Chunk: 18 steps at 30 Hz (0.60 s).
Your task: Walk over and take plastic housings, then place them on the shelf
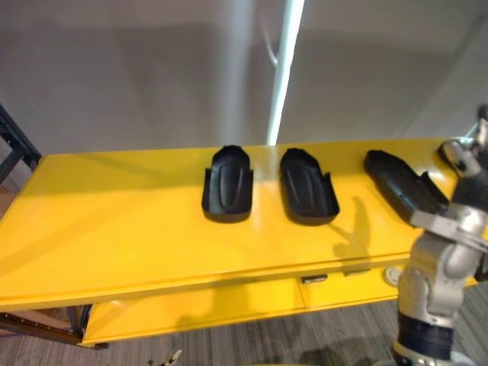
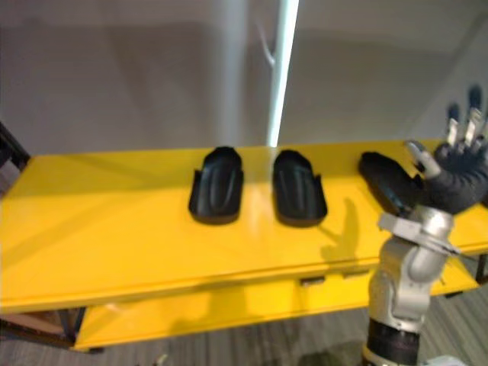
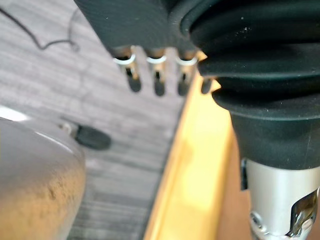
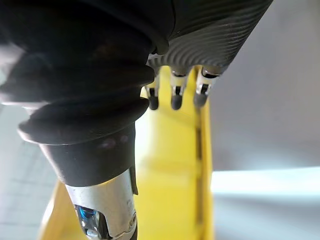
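Grey floor (image 1: 305, 335) nearest. Left hand (image 3: 157, 80) hangs low over that floor beside a yellow edge, fingers straight and relaxed, nothing in it. Right hand (image 2: 456, 164) is raised at the near right corner of the yellow table (image 1: 114, 221), fingers straight and spread, pointing up and away, thumb out to the left, holding nothing; its wrist view has the fingertips (image 4: 175, 97) over bare yellow surface. A lower yellow shelf (image 1: 198, 309) sits under the table's near edge. On the tabletop, toward the far side, three black plastic housings lie in a row, apart from each other, hollow side up. Left housing (image 1: 227, 184) is about mid-table, rounded end far, open end near. Middle housing (image 1: 307, 187) is just right of it, same way round, slightly turned. Right housing (image 1: 400, 187) lies further right, angled with its near end swung right. From the head cameras its near end runs in behind the right hand; cannot tell if they touch. The left half of the tabletop is bare. Dark rack frame (image 1: 15, 141) off the table's far left corner. Behind everything a plain grey wall (image 1: 137, 69) with a bright vertical light strip (image 1: 284, 69) above the middle of the table.
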Tool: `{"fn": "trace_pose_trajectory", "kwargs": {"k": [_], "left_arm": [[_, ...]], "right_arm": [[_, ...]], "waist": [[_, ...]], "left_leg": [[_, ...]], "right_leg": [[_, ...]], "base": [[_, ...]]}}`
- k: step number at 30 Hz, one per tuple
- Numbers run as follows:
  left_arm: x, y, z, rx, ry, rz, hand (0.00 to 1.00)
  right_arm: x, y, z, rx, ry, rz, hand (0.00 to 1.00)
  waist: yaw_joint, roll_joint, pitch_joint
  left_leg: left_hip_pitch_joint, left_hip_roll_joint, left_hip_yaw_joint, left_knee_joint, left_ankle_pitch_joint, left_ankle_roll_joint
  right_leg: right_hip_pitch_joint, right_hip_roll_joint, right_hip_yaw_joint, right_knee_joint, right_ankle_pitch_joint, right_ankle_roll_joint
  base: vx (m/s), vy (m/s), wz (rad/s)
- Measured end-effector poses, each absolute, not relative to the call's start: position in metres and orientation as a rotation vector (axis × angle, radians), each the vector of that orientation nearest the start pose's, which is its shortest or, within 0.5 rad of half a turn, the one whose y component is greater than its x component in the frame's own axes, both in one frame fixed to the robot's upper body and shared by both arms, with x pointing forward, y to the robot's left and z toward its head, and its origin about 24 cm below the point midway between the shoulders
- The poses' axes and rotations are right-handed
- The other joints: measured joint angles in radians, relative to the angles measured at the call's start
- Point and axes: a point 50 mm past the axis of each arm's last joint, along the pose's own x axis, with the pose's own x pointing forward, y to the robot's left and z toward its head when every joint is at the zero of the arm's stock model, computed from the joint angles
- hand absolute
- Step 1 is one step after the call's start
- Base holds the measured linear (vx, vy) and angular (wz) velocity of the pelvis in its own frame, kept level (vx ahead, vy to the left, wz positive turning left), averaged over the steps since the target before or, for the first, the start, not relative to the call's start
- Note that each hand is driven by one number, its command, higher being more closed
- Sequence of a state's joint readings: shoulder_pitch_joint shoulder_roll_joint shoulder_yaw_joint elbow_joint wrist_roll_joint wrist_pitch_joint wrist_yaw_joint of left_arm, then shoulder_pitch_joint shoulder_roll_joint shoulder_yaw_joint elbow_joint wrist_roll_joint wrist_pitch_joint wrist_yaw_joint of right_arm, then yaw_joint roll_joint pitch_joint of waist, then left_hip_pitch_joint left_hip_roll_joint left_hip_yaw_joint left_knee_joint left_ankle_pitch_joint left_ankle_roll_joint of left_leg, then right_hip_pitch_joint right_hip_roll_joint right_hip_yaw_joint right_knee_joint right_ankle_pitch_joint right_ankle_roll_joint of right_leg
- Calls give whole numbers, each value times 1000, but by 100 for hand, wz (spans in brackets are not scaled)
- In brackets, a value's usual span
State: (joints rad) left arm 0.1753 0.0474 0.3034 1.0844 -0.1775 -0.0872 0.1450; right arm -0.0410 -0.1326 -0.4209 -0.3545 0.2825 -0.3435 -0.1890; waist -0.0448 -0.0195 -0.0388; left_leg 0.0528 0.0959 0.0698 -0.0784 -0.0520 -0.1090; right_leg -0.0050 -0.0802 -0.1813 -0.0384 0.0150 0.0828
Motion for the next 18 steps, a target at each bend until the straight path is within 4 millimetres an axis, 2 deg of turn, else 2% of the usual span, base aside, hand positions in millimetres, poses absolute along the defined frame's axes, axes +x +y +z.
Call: {"fn": "trace_pose_trajectory", "kwargs": {"k": [3, 4, 7, 9, 11, 12, 17, 18], "left_arm": [[45, 213, -167, -185, 1136, 607, 0], [45, 212, -167, -186, 1134, 608, 0], [43, 214, -166, -175, 1132, 613, 0], [43, 214, -166, -177, 1130, 617, 0], [42, 214, -166, -179, 1132, 620, 0], [43, 214, -166, -178, 1130, 619, 0], [46, 211, -166, -193, 1115, 621, 0], [47, 209, -166, -198, 1112, 620, 0]], "right_arm": [[189, -271, 131, 4, -595, -662, 0], [187, -272, 123, -9, -556, -686, 0], [174, -279, 79, -82, -317, -809, 0], [167, -282, 60, -97, -221, -860, 0], [156, -287, 30, -113, -62, -912, 0], [152, -288, 24, -117, -26, -929, 0], [117, -293, -34, -98, 291, -1070, 0], [114, -293, -38, -95, 318, -1079, 0]], "waist": [[-2, 5, -6], [-2, 6, -6], [-23, 5, -6], [-23, 6, -3], [-22, 14, 4], [-23, 16, 5], [-23, 24, 13], [-22, 25, 20]], "left_leg": [[1, 2, 24, 0, -1, -1], [1, 1, 24, 0, -1, -1], [2, 0, 29, 0, -1, -1], [6, 0, 41, 5, -6, 1], [15, -2, 58, 16, -19, 3], [16, -3, 64, 19, -23, 5], [24, -5, 86, 20, -31, 7], [30, -5, 91, 19, -32, 7]], "right_leg": [[-15, 3, 21, 1, 4, 0], [-16, 3, 22, 0, 5, 0], [-16, 2, 25, 0, 6, 1], [-16, 2, 34, 1, 8, 3], [-9, 0, 52, 2, 9, 5], [-9, -2, 54, 4, 9, 5], [-13, -3, 74, 7, 9, 7], [-11, -2, 77, 9, 9, 8]], "base": [[-1, 14, -16], [-6, 12, -13], [-3, 4, -1], [-11, 21, -18], [-23, 32, -26], [-20, 34, -17], [11, 24, -10], [6, 14, -19]]}}
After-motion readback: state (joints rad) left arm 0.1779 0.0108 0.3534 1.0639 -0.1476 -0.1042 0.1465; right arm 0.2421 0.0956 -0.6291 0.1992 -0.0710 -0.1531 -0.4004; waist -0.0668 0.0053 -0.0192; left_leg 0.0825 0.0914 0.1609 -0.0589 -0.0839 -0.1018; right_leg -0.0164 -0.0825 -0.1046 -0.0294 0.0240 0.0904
